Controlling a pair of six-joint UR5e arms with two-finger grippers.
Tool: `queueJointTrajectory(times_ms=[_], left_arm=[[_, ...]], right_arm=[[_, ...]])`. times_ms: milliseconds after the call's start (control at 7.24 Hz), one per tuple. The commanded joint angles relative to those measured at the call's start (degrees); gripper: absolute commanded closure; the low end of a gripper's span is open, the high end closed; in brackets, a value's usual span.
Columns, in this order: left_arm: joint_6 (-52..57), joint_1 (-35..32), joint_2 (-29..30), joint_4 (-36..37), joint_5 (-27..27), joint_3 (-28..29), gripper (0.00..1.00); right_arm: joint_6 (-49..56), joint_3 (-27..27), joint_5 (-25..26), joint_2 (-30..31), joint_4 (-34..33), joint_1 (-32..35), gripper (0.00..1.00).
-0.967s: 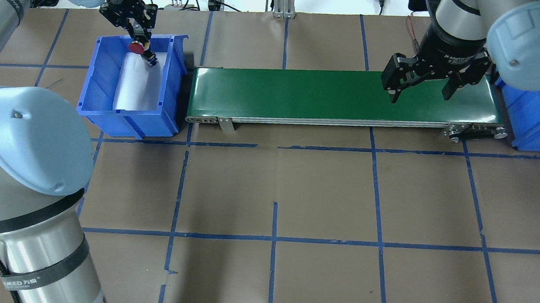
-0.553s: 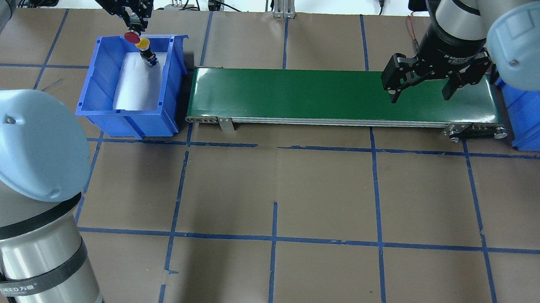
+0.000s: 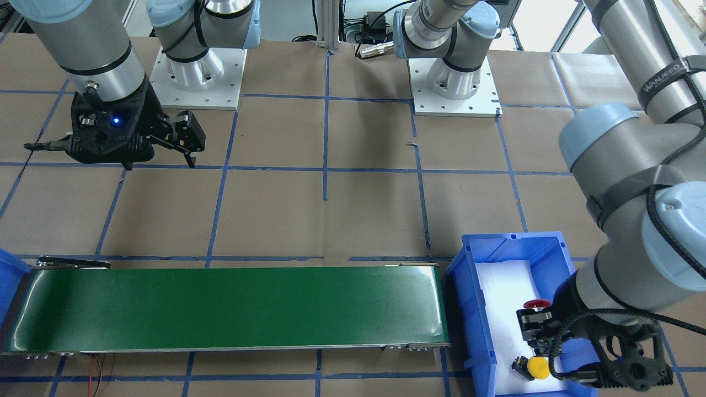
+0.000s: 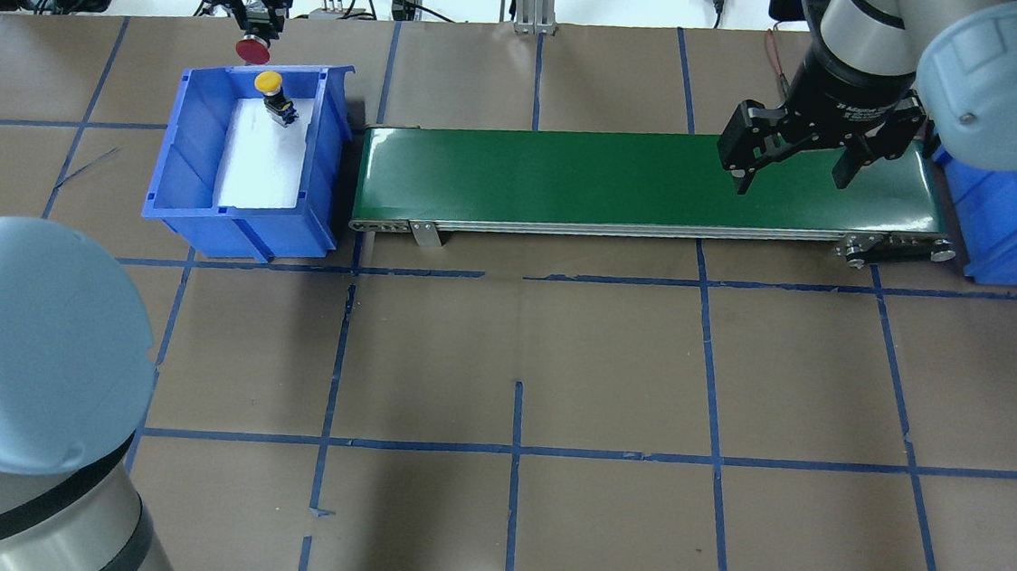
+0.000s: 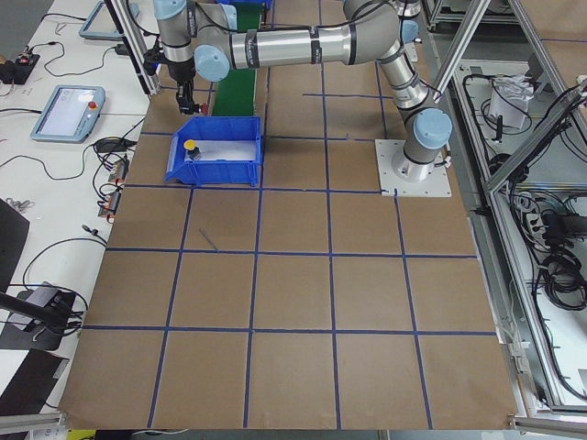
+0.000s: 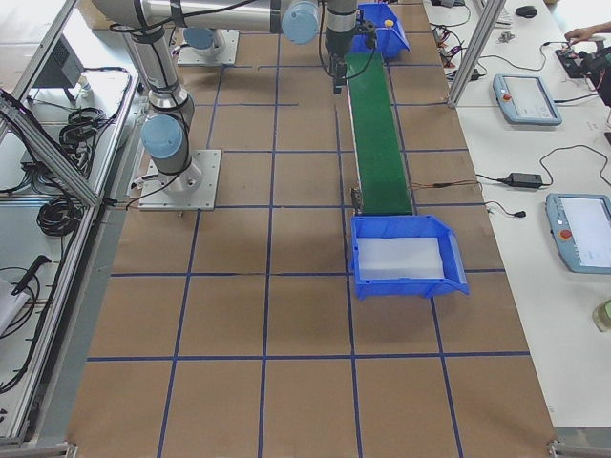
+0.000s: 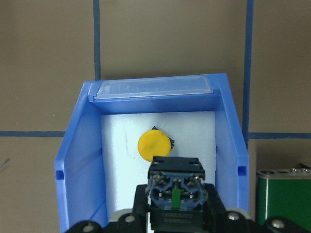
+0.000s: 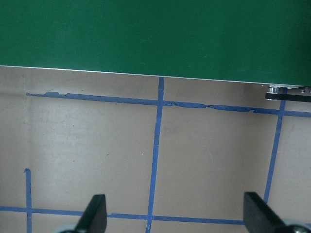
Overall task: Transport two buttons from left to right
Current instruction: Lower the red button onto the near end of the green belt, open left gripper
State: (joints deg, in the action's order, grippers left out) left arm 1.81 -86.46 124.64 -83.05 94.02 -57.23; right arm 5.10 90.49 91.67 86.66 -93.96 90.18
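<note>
- The left gripper is clamped on the red mushroom button. It grips the contact block, cap pointing sideways, above the left blue bin.
- The button looks small, rigid and light. The flat-sided block should give firm purchase, while the rounded cap would likely slip.
- Below, the yellow button lies tilted on white foam at the bin's far end. It is probably best taken by its block too.
- Farther off, the right gripper hovers over the table beside the green conveyor belt, fingers spread, holding nothing.
</note>
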Motion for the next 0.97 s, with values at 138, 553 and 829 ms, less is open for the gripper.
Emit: queueJointTrajectory(times_ms=[138,553,829], left_arm=[[-15.39,-10.54,1.74,0.25,-0.24,-0.42,0.79],[-16.83,-12.85,5.00,2.70,-0.33,-2.25,0.79],[-17.97,-14.25,7.19,9.37,-0.16,-5.86,0.80]], right_arm=[[0.00,0.04,0.00,0.00,0.00,0.00,0.00],[0.00,0.04,0.00,0.00,0.00,0.00,0.00],[0.00,0.04,0.00,0.00,0.00,0.00,0.00]])
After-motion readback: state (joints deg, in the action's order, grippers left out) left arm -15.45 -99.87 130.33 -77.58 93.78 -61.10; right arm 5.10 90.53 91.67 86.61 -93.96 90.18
